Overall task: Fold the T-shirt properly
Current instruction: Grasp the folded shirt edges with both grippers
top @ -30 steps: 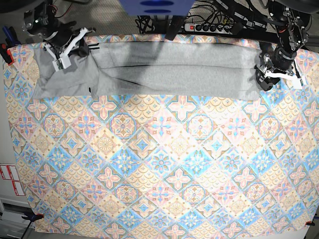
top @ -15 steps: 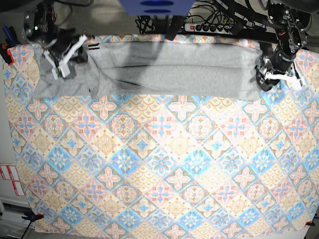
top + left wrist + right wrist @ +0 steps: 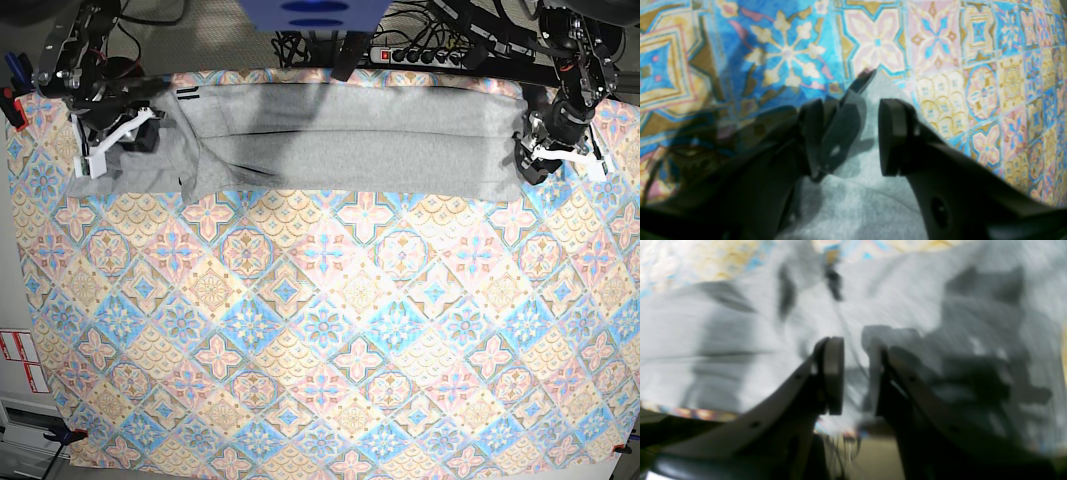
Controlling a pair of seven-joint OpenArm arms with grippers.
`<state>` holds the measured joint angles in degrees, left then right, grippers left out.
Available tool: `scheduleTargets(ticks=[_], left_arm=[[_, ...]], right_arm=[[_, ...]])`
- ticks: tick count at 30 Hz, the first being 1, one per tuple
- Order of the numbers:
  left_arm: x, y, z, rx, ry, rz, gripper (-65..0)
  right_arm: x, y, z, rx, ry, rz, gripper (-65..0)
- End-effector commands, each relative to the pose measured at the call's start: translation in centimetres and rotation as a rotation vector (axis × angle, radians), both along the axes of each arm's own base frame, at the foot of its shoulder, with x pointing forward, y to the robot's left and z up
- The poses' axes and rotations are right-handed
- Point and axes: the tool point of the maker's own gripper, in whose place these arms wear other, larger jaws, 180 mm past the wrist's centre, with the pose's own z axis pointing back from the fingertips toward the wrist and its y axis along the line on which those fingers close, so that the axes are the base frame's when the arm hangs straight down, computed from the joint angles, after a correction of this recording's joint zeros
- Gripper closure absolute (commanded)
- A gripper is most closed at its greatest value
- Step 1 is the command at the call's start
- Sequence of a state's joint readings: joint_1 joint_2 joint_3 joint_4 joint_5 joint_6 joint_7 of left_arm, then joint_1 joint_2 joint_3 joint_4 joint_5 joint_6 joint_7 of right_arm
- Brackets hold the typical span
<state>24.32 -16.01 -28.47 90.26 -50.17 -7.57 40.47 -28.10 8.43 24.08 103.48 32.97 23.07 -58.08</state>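
The T-shirt (image 3: 340, 145) lies folded lengthwise into a long band, crosswise folds remaining; left claw (image 3: 853, 133) wide, right claw (image 3: 855, 376) narrowly parted, both empty.

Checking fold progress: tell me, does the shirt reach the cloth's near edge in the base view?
No, the T-shirt lies only along the far edge of the tablecloth.

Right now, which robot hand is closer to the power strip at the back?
Left. The left hand is at the shirt's end, fairly near the power strip. The right hand is at the far end.
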Motion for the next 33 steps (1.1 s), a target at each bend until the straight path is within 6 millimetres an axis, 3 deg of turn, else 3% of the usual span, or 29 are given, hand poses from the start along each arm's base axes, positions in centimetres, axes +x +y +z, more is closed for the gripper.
scheduleTargets(ticks=[1, 5, 13, 15, 19, 21, 27, 31, 33], left_arm=[[0.7, 0.4, 1.0, 0.017, -0.038, -0.002, -28.3], [0.7, 0.4, 1.0, 0.017, -0.038, -0.002, -28.3], [0.6, 0.8, 1.1, 0.026, -0.037, 0.002, -28.4], [0.6, 0.9, 1.1, 0.027, -0.036, 0.002, -28.4], [0.4, 1.4, 0.8, 0.096, 0.001, -0.034, -28.4], [0.7, 0.7, -0.1, 0.135, 0.039, -0.086, -28.4], [-0.3, 1.2, -3.7, 0.155, 0.158, -0.125, -28.4], [-0.5, 1.1, -4.1, 0.148, 0.171, -0.124, -28.4], [-0.5, -0.1, -4.6, 0.138, 0.179, -0.157, -28.4]], right_arm=[[0.4, -0.5, 0.8, -0.009, -0.031, 0.0, -13.9], [1.4, 0.0, 1.0, 0.0, -0.051, 0.012, -13.9], [6.2, 5.7, 1.7, 0.079, -0.125, 0.155, -13.9], [6.3, 6.4, 0.3, 0.106, -0.092, 0.162, -13.9], [5.4, 6.3, -2.4, 0.142, -0.011, 0.135, -13.9], [5.0, 6.3, -3.1, 0.149, 0.009, 0.129, -13.9], [5.7, 6.2, -2.7, 0.152, -0.041, 0.111, -13.9], [5.6, 6.2, -2.8, 0.154, -0.039, 0.109, -13.9], [5.6, 6.3, -2.8, 0.156, -0.039, 0.11, -13.9]])
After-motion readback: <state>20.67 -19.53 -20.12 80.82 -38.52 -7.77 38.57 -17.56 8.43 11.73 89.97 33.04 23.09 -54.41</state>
